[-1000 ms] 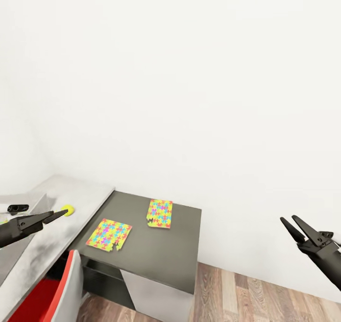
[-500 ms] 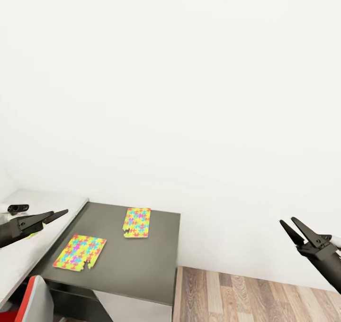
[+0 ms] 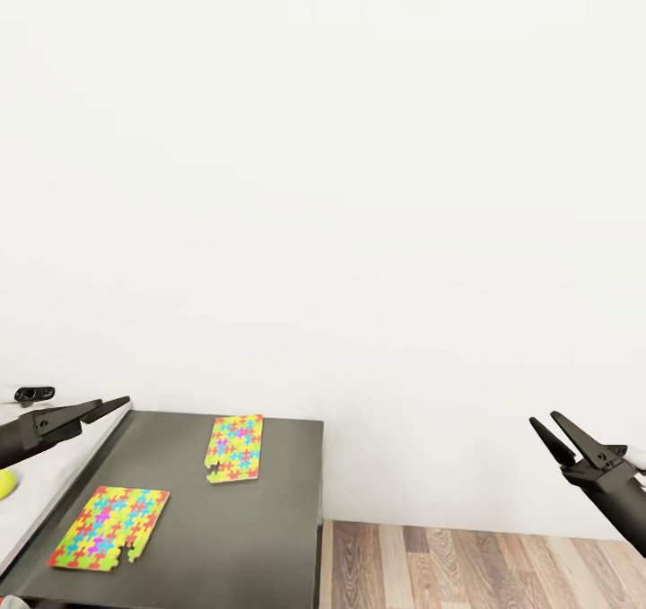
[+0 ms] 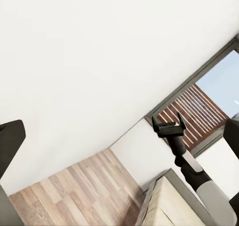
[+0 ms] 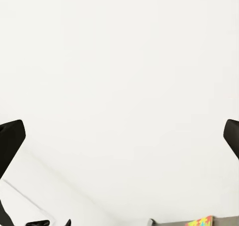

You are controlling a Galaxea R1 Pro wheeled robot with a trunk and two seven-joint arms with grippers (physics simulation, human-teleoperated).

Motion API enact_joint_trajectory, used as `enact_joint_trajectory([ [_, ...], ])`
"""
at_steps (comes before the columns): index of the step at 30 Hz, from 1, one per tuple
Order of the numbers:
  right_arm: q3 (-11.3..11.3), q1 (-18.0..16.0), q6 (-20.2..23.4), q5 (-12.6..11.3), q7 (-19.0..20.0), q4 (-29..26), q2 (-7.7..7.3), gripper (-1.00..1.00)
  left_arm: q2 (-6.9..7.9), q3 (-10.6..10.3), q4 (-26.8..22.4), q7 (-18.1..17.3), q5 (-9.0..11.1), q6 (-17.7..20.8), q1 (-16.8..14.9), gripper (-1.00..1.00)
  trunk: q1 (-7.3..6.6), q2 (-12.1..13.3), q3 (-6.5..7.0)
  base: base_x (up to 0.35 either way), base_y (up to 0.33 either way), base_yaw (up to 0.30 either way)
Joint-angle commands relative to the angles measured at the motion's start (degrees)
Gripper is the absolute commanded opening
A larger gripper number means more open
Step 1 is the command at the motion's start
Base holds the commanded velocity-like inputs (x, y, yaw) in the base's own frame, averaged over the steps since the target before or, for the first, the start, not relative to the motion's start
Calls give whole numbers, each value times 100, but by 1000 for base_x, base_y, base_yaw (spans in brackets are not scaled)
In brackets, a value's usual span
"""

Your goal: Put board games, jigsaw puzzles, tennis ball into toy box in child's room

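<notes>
Two puzzles point(image 3: 110, 527) point(image 3: 234, 448) in a bright yellow, green, red, blue and pink patchwork, on dark grey table point(image 3: 260, 537). Yellow-green ball point(image 3: 5, 482); plain white wall point(image 3: 359, 187). Brown wood-plank floor point(image 3: 467, 569); black grippers point(image 3: 106, 405) point(image 3: 551, 426).

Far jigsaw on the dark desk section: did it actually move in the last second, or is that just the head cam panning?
No. The far jigsaw keeps its spot near the back of the dark desk section, beside the near jigsaw; the whole view shifted, so the camera moved.

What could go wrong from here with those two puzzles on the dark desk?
Both jigsaw puzzles lie flat on the dark grey desk section; thin sheets may be hard to pinch and could break apart. The tennis ball sits at the head view's left edge, near the left gripper, and could roll if nudged.
</notes>
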Motion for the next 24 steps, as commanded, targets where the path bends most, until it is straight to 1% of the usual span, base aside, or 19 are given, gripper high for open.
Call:
enact_joint_trajectory([
  [1,-3,-6,30,-13,4,-1,1,100,0,-2,0,-20,1,61,-4,100,5,-12,-12,134,72,-14],
  [7,-2,-6,29,-12,-3,-1,2,100,-5,-5,-8,-20,1,62,-4,100,5,-12,-12,119,52,-4],
  [17,-2,-6,21,-12,-12,-1,5,100,-16,-14,-8,-20,1,63,-4,100,5,-12,-12,201,94,0],
  [24,2,-6,20,-8,-14,-1,10,100,-28,-19,-16,-20,1,63,-4,100,5,-12,-12,45,85,0],
])
